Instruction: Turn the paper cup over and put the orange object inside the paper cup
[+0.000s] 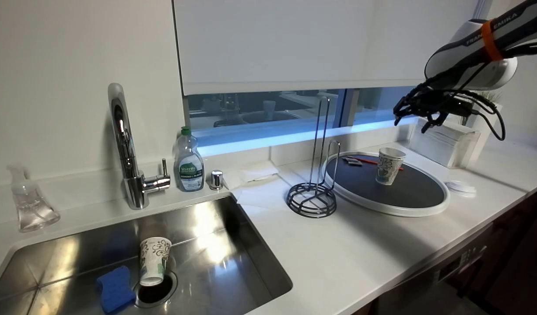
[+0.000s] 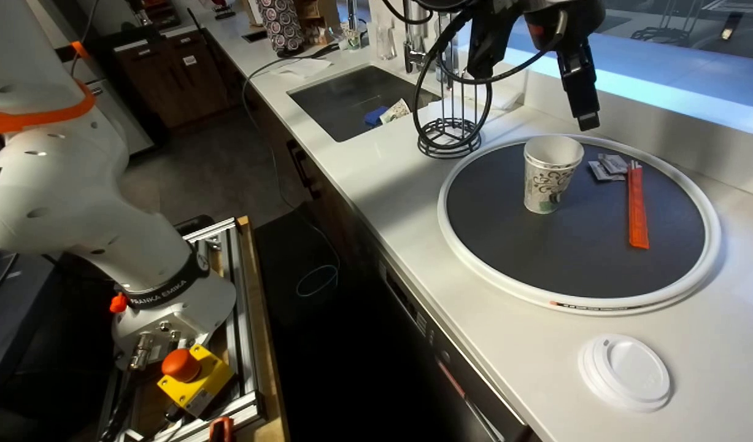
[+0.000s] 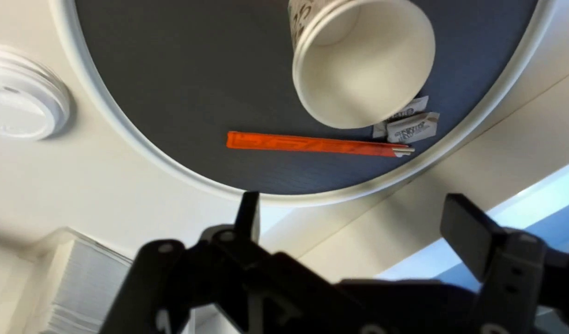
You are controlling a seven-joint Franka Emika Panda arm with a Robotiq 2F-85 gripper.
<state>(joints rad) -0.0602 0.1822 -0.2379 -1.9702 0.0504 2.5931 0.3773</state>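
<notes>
White ctr-top (image 1: 312, 256), in an ext. view: dish-soap btl (image 1: 191, 169) far L; wire holder (image 1: 312, 200) mid, just L of rnd dk tray (image 1: 419, 188); wht lids (image 1: 461, 188) R of tray; box of ppr (image 1: 443, 145) far R.

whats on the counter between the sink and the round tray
A wire stand is on the counter between them, as both exterior views show. In an exterior view, flat white sheets also lie beside the sink, farther back.
</notes>
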